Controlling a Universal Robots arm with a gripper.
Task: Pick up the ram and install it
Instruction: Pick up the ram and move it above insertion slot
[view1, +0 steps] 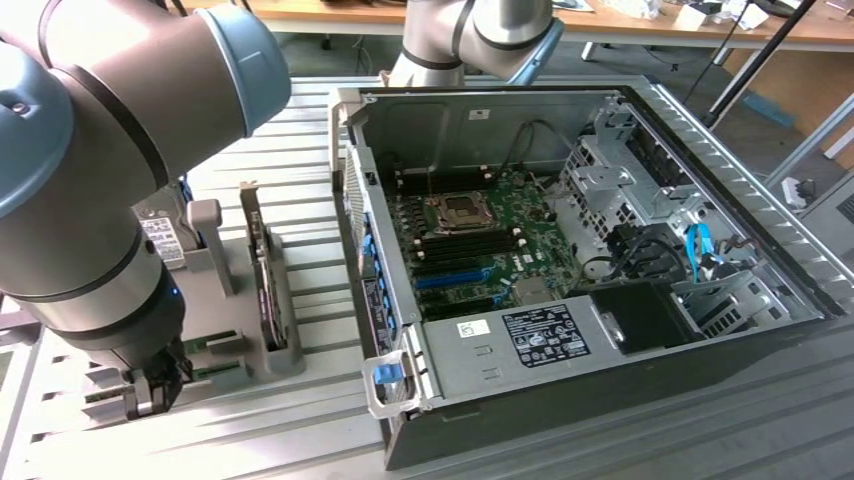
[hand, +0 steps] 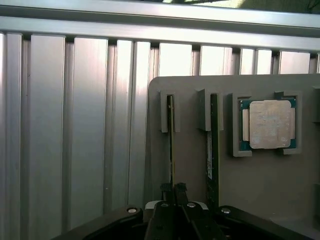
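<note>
Beside the ram (hand: 171, 140) — another stick (hand: 213, 145), processor (hand: 270, 124).

I am working in a robotics lab with a computer-assembly bench. In the exterior view an open computer case (view1: 454, 120) with its motherboard (view1: 494, 235) bared lies on a ribbed aluminium table (view1: 267, 440), and wooden desks (view1: 334, 15) run along the top edge. The ram (hand: 171, 135) and a processor (hand: 270, 124) sit in a grey fixture (hand: 260, 185).
</note>
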